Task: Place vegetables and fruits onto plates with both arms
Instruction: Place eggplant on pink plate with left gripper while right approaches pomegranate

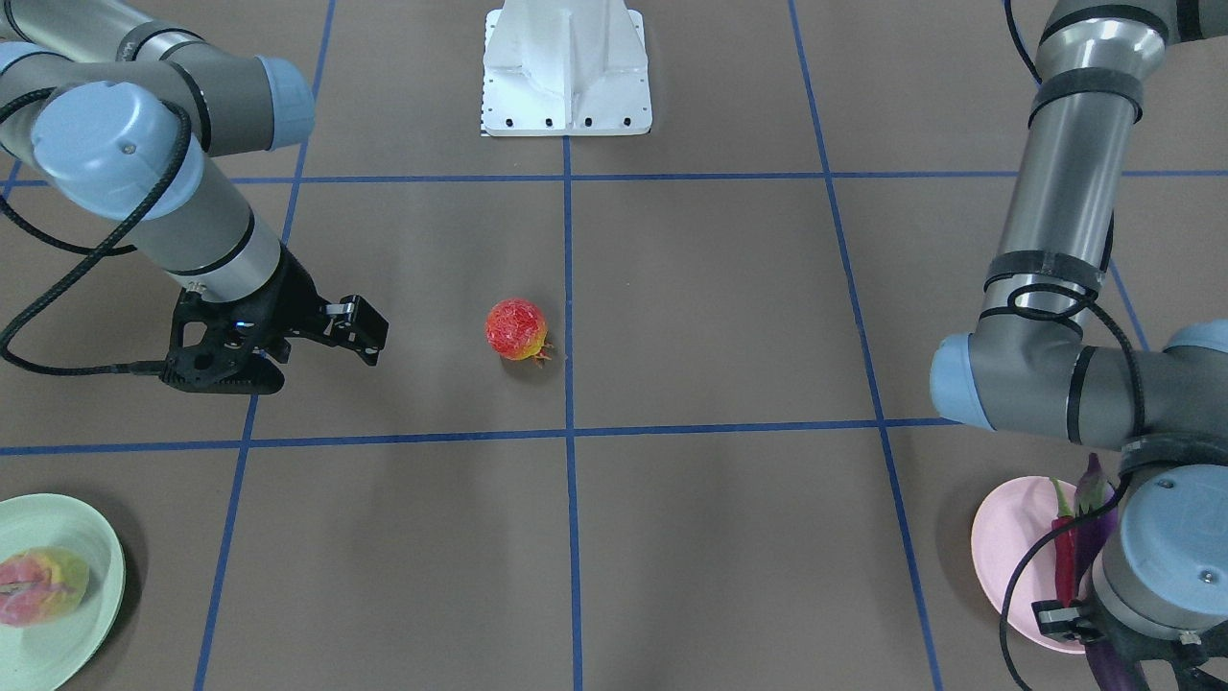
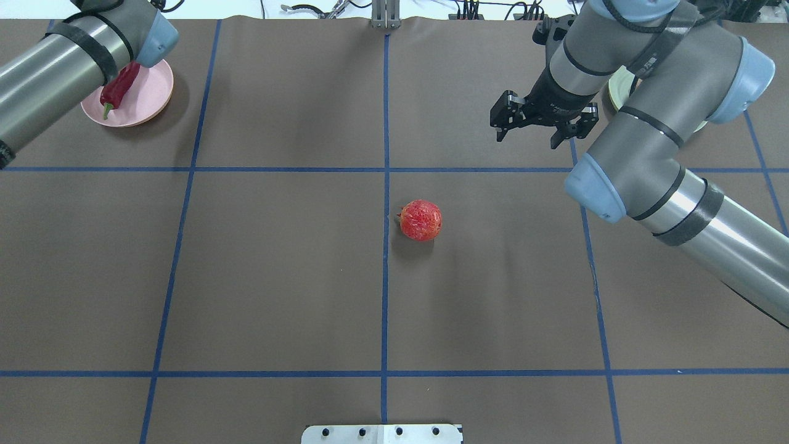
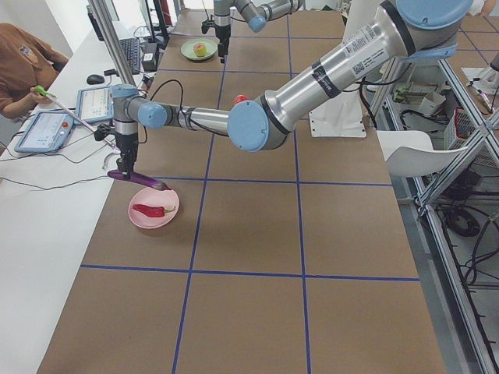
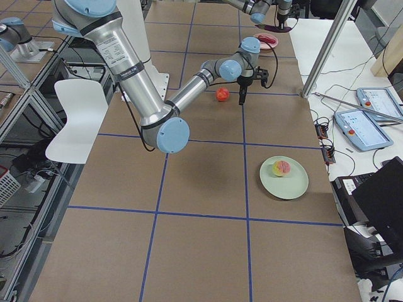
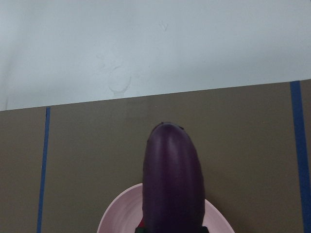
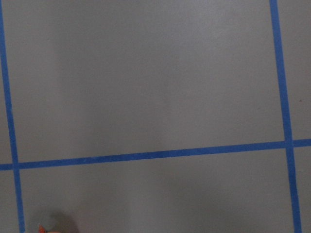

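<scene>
My left gripper (image 3: 125,165) is shut on the purple eggplant (image 3: 140,181) and holds it just above the pale pink plate (image 3: 173,204), where the red chili pepper (image 3: 148,210) lies. The left wrist view shows the eggplant (image 5: 171,179) over the plate's rim (image 5: 112,218). My right gripper (image 2: 527,140) is open and empty, above the table and apart from the red-orange pomegranate (image 2: 420,219), which sits near the table's middle. The peach (image 1: 38,585) lies on the mint green plate (image 1: 101,542).
Blue tape lines (image 2: 386,123) divide the brown table into squares. The white robot base (image 1: 566,72) stands at the table's robot side. In the exterior left view, an operator (image 3: 23,66) sits at a side desk with tablets (image 3: 47,128).
</scene>
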`<state>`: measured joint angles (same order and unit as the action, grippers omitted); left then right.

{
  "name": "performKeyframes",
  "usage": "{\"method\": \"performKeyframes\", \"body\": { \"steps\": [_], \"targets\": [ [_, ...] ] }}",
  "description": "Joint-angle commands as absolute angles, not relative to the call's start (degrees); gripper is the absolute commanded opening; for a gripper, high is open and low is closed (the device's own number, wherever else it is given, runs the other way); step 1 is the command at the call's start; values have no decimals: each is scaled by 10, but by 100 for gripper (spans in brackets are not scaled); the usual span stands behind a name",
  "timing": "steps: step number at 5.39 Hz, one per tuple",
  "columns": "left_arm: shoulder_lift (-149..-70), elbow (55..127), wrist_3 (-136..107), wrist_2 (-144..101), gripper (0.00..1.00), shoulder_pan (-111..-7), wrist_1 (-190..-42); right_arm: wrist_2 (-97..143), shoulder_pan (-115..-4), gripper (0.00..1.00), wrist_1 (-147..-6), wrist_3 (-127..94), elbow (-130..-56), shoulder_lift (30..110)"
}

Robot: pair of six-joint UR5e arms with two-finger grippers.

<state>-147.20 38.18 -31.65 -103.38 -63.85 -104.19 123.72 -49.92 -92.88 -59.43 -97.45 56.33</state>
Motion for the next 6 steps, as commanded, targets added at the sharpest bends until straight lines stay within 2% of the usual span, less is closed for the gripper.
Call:
{"method": "performKeyframes", "body": {
  "steps": [1, 2, 3, 4, 6],
  "targets": [
    [-1450, 371, -352, -995, 0, -599, -1084, 1224, -477, 100, -929, -618, -983, 558],
    [-1429, 369, -348, -990, 0, -595, -1112, 1219, -467, 100, -929, -619, -989, 557],
    [-1425, 370, -333, -990, 79, -594, -1114, 1218, -462, 100, -929, -631, -991, 556],
    [-1422, 374, -318, -986, 100, -598, -1114, 1208, -448, 100, -929, -655, -991, 547],
    [-1424, 424, -294, -993, 100, -615, -1081, 1164, -386, 100, -925, -684, -986, 541]
  ]
}}
